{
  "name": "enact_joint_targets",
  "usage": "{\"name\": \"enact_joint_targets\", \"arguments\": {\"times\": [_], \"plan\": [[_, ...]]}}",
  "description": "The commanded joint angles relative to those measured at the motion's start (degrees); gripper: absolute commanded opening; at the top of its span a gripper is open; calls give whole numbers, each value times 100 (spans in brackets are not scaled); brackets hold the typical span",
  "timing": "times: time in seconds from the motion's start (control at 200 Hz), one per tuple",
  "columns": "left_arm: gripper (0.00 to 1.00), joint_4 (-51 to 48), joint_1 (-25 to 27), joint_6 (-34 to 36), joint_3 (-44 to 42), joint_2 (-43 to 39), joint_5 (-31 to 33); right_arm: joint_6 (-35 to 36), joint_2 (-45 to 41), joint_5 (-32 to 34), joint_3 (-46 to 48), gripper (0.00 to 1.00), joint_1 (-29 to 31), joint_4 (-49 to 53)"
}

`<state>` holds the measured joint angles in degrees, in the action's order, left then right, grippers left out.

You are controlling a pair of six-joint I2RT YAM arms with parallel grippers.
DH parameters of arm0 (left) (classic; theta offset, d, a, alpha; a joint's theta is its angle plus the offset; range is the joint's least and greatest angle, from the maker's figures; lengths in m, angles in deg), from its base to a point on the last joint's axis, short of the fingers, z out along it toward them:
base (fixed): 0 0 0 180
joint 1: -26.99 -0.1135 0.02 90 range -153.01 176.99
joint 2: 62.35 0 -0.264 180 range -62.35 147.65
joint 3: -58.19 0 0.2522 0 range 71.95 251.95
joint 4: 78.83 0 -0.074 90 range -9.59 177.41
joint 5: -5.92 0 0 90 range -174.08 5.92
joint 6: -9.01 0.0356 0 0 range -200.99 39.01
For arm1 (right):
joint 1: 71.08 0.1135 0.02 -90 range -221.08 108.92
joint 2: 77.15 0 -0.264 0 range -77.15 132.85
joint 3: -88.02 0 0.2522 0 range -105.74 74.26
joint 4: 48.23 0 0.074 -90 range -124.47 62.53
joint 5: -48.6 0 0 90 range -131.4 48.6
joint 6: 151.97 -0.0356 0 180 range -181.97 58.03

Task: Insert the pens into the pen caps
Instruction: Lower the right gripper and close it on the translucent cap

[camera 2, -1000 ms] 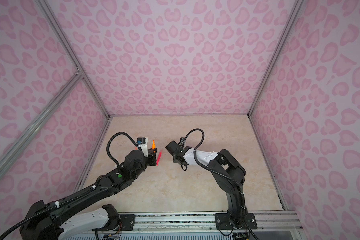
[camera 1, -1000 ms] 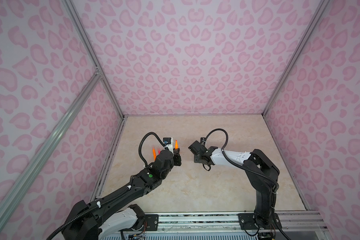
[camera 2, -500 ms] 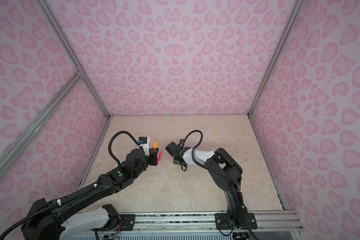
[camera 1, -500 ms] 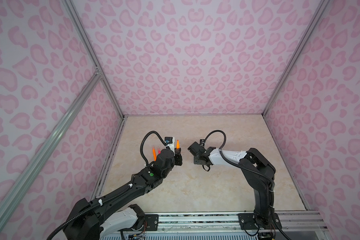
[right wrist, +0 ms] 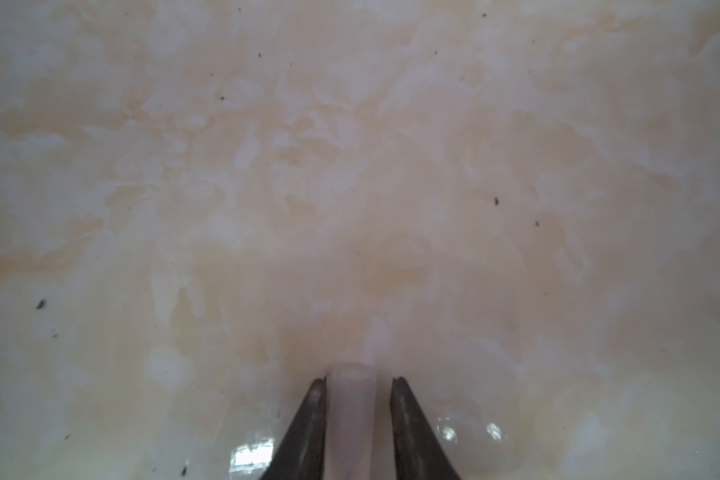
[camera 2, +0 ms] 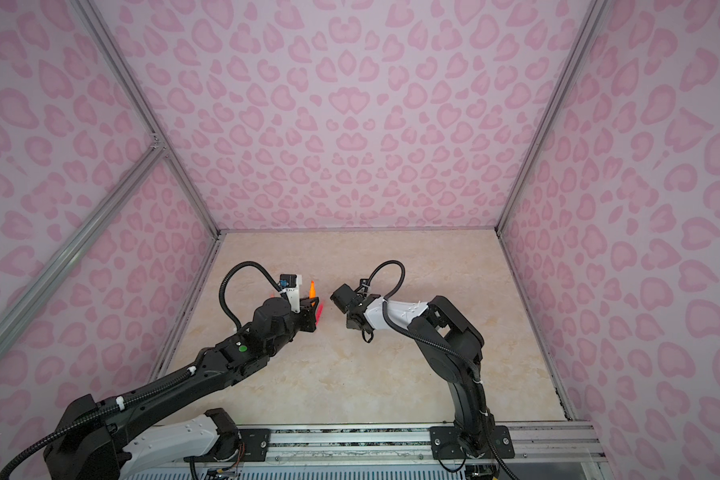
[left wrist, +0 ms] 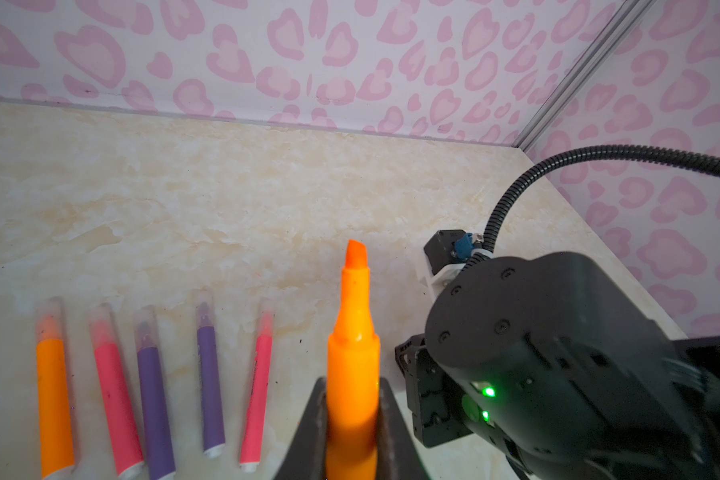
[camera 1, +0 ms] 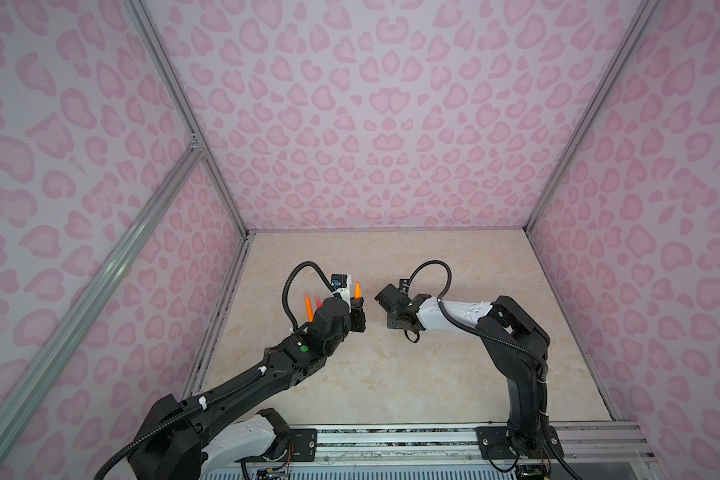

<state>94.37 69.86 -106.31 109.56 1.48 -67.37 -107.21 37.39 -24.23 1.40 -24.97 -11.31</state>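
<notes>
My left gripper [left wrist: 352, 401] is shut on an orange pen [left wrist: 353, 353], held upright with its bare chisel tip up; the tip [camera 1: 357, 289] shows above the gripper in both top views. My right gripper [right wrist: 358, 388] points down at the table just right of it. A translucent pen cap [right wrist: 350, 411] stands between its jaws, one finger [right wrist: 312, 419] against it and a thin gap at the other. Several more pens lie side by side on the table, each with a clear cap over its tip: orange [left wrist: 53, 399], pink [left wrist: 115, 399], purple [left wrist: 154, 407].
The beige marble table [camera 1: 391, 374] is walled in pink-patterned panels on three sides. The row of capped pens [camera 1: 308, 307] lies left of and behind my left wrist. My right arm's wrist [left wrist: 558, 353] is close beside the held pen.
My right gripper's jaws have narrowed around the pen cap, and that arm has moved slightly down. The left gripper and its orange pen have hardly moved.
</notes>
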Motion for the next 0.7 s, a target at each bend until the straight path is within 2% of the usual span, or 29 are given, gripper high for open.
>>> {"name": "enact_joint_targets", "arguments": {"times": [0.0, 0.695], "plan": [[3, 94, 2, 27, 90, 7, -6, 32, 99, 15, -30, 28, 1, 41], [3, 107, 0, 45, 85, -37, -73, 67, 227, 85, -163, 27, -58, 137]]}}
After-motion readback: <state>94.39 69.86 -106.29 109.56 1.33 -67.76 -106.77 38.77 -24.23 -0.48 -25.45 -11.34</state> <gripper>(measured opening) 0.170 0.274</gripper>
